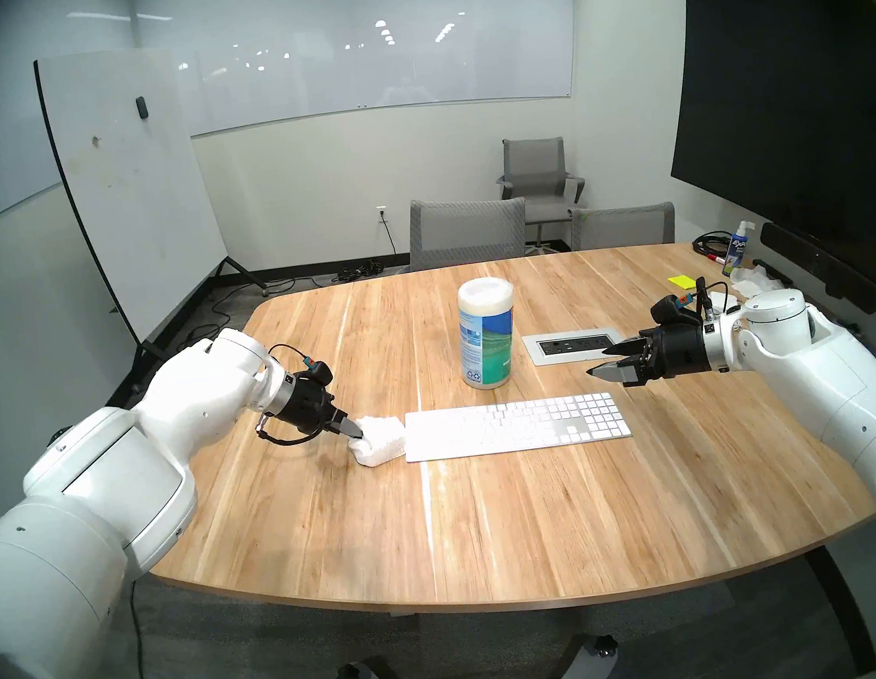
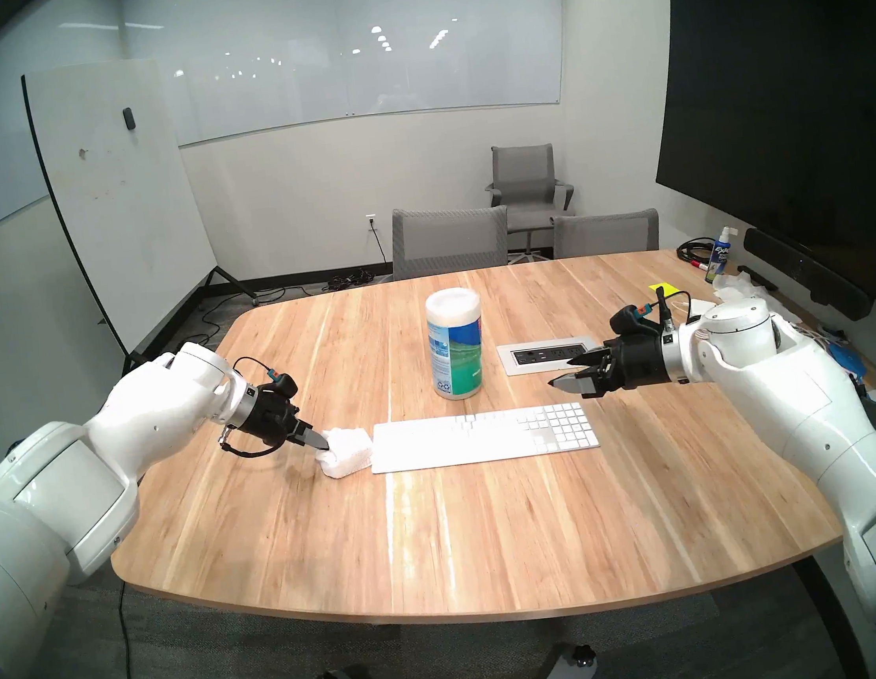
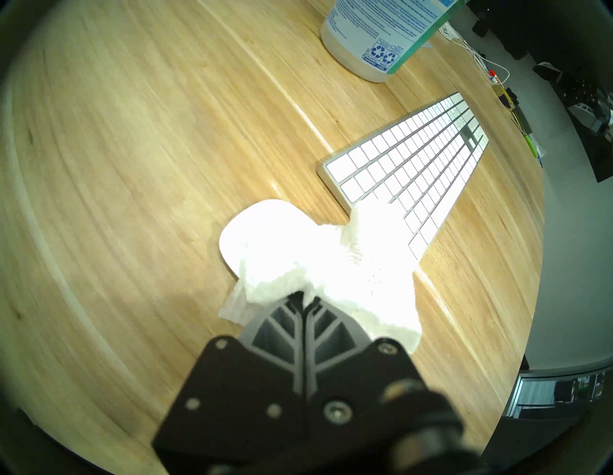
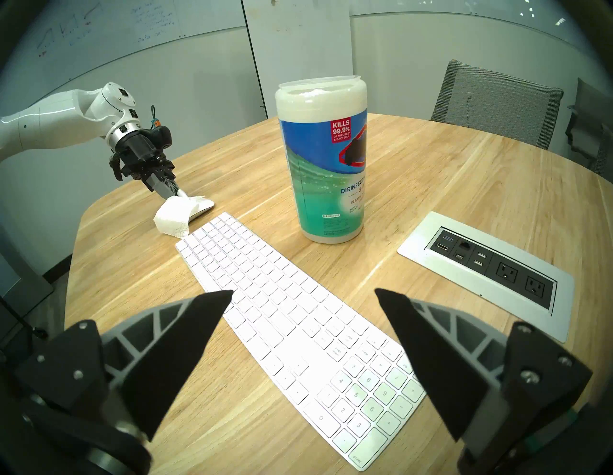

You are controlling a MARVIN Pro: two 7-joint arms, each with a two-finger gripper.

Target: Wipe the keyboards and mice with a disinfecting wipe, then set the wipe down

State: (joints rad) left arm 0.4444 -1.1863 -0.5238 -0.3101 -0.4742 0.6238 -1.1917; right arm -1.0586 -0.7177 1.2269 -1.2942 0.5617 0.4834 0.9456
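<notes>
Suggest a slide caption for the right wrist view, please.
Left gripper drapes thin white wipe over small white mouse beside slim white keyboard.

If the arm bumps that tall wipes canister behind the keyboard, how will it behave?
The canister stands upright, tall on a narrow round base, so a high knock would probably tip it. On its side, being a cylinder, it would likely roll across the smooth table. Its glossy label looks slippery for the fingers.

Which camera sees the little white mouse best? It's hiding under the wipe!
The left wrist view: the mouse shows its bare rounded end beside the wipe. The right wrist view shows only a thin edge of it. In both head views the wipe covers it.
</notes>
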